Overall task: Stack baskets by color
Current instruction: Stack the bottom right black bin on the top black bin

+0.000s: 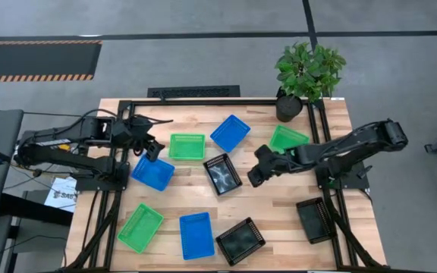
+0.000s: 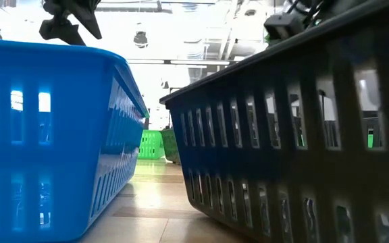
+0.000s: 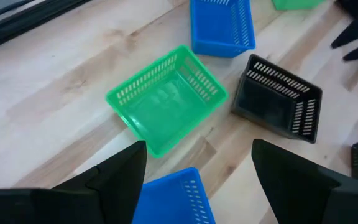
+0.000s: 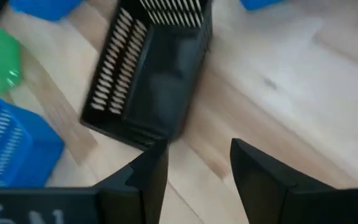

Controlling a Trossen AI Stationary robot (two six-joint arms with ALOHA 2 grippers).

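1. The black basket at the table's middle (image 1: pixel 223 174) is a small shallow rectangle of dark plastic with slotted, perforated walls and an open top. It sits upright on the wood. Its long axis runs from far to near across the table, turned slightly off square.
2. The other baskets share that shape. A green basket (image 1: pixel 187 146) lies just to its far left, long axis across the table. A blue basket (image 1: pixel 230 133) lies tilted just beyond it.
3. A second blue basket (image 1: pixel 152 173) sits left of centre. A second green basket (image 1: pixel 288 139) sits to the right near the far edge.
4. Along the near edge, from left to right, lie a third green basket (image 1: pixel 140 227), a third blue basket (image 1: pixel 196 235) with its long axis pointing far to near, and a diagonal black basket (image 1: pixel 240 240). A third black basket (image 1: pixel 314 220) lies on the near right. None is stacked.
5. My right gripper (image 1: pixel 254 179) hovers just right of the middle black basket, jaws parted, holding nothing.
6. My left gripper (image 1: pixel 152 152) hangs over the far edge of the left blue basket, jaws spread wide, holding nothing.
7. A potted plant (image 1: pixel 306 76) stands at the far right corner of the wooden table (image 1: pixel 271 212).
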